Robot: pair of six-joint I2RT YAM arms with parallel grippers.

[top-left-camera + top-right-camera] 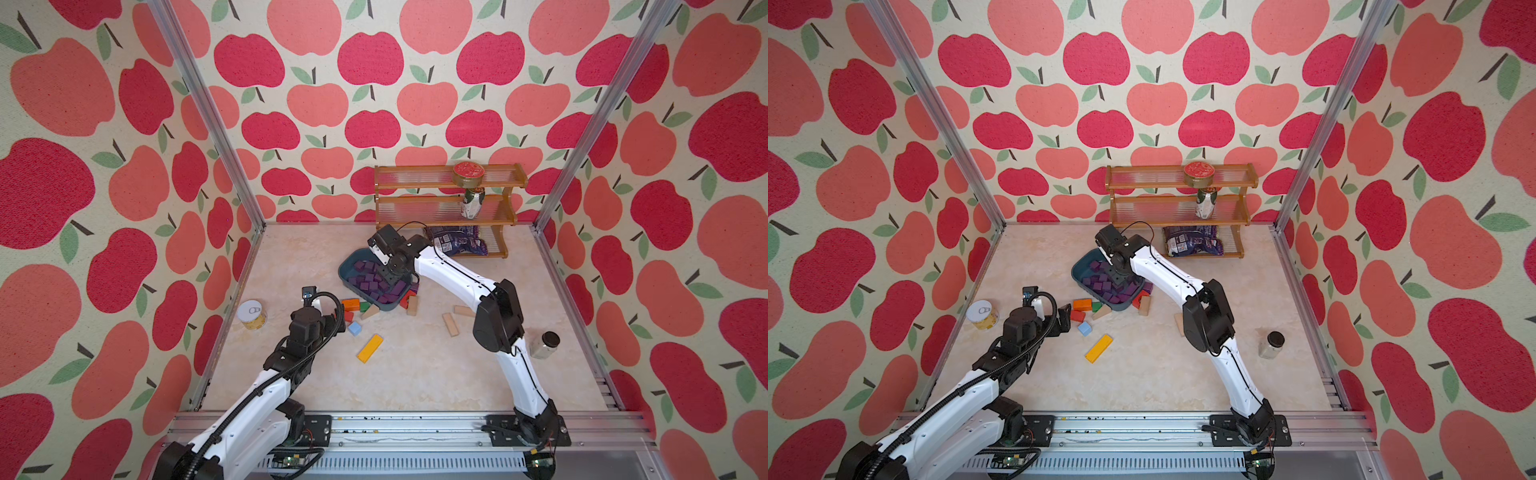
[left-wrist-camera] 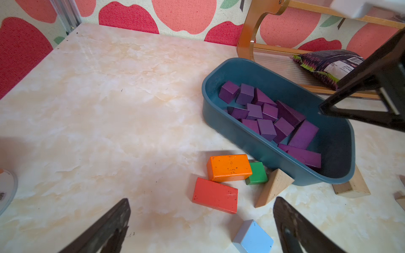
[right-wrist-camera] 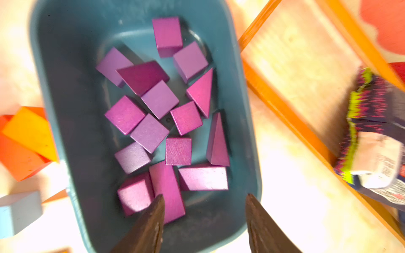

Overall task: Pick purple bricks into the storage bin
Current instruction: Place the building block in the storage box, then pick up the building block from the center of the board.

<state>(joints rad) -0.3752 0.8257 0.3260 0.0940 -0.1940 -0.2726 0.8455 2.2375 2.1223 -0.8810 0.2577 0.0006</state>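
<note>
The right gripper (image 3: 205,197), jaws apart and empty, hangs over the bin (image 3: 65,109), where the bricks (image 3: 151,131) lie in a heap, so it should lift straight up, clear of its rim, without nudging any brick.

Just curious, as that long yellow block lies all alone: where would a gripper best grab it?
Probably the yellow block at its middle, across the two long sides, coming straight down from above. It lies flat and slanted on the table with bare space along both sides, so jaws turned to its slant should fit.
</note>
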